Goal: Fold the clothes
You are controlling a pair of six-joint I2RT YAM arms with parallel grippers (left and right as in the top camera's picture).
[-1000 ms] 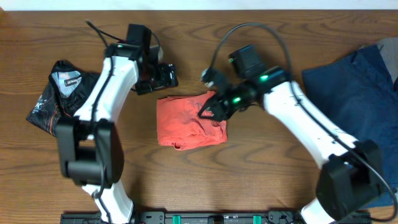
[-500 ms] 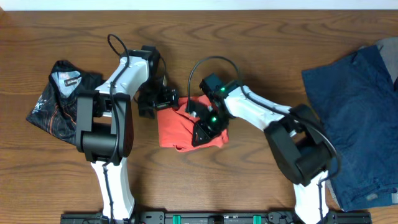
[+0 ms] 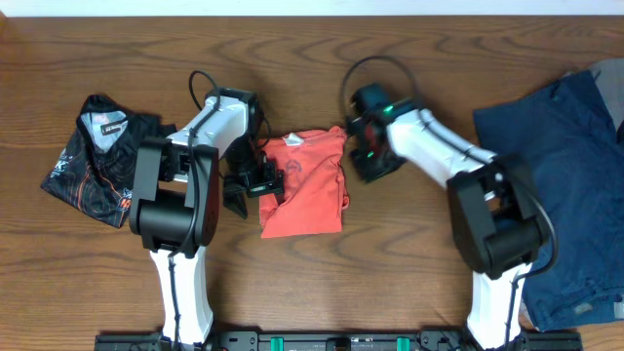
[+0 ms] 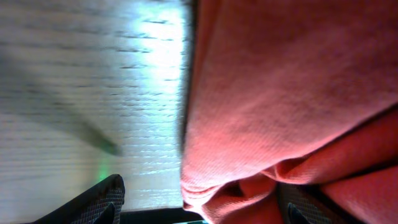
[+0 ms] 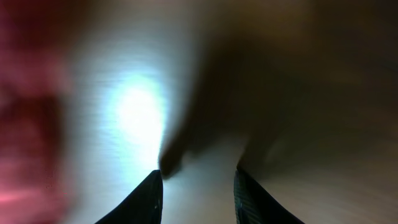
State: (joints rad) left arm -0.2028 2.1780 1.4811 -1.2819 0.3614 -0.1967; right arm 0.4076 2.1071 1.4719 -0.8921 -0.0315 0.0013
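The clothes, a coral-red T-shirt [image 3: 310,190], lie folded in a tall rectangle in the middle of the wooden table, with the neck end toward the far side. My left gripper [image 3: 255,181] sits at the shirt's left edge. In the left wrist view its jaws [image 4: 199,202] stand wide apart, with a bunched fold of the shirt [image 4: 292,93] lying between them beside the right finger. My right gripper [image 3: 367,156] hovers just off the shirt's upper right corner. Its blurred fingers [image 5: 198,190] are open over bare wood, and the shirt [image 5: 25,118] is a red smear at the left.
A crumpled black garment with red-and-white print [image 3: 97,161] lies at the left of the table [image 3: 312,283]. A large navy blue garment [image 3: 565,185] covers the right side. Both arms' bases stand at the near edge.
The right gripper has come off the shirt and moved right past its corner. The left gripper has slid down along the left edge. The shirt now lies narrower and taller.
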